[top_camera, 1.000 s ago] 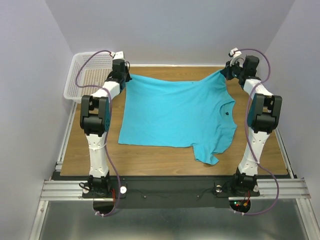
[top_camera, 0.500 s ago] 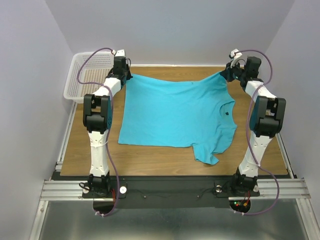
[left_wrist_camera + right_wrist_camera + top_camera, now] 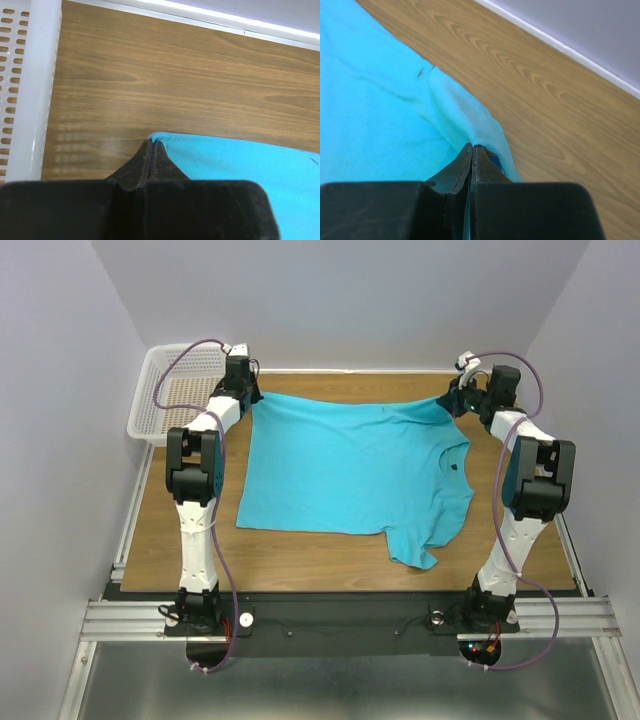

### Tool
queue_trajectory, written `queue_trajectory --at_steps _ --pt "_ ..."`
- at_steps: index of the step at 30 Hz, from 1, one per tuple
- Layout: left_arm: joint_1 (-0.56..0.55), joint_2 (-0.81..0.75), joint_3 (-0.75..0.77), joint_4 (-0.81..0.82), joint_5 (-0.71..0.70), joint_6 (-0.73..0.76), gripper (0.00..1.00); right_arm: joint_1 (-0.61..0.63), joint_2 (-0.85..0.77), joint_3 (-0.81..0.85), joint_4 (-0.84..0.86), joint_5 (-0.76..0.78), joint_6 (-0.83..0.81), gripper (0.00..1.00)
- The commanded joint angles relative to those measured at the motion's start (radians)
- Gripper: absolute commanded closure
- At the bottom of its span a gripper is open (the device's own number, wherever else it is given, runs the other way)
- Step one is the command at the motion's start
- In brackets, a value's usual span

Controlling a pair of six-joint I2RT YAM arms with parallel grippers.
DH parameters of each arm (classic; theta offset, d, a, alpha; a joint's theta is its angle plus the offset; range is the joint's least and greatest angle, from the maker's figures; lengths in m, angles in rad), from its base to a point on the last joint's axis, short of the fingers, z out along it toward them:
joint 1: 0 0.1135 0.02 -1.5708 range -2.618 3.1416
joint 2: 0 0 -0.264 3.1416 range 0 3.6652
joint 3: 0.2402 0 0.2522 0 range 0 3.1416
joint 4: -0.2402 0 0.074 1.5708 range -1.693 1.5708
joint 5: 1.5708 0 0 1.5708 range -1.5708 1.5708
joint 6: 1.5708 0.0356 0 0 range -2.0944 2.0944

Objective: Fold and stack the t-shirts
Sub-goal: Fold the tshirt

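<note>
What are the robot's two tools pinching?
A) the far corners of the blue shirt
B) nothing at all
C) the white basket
A: the left tool is shut on the far-left corner of the t-shirt and the right tool is shut on its far-right corner, with the cloth spread between them. The basket sits off to the left, with no tool on it.

White mesh basket [image 3: 185,392] at far-left corner, wooden table [image 3: 300,550], metal rail [image 3: 130,618] along near edge
</note>
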Motion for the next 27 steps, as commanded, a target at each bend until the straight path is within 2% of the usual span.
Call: queue_trajectory --at_steps 1,27 --pt "0.011 -0.037 0.028 0.017 0.002 0.001 1.00 -0.006 -0.090 -0.026 0.040 -0.010 -0.035 0.99" --pt "0.021 -0.042 0.018 0.016 0.027 0.008 1.00 -0.043 -0.237 -0.221 0.024 -0.063 -0.104 0.99"
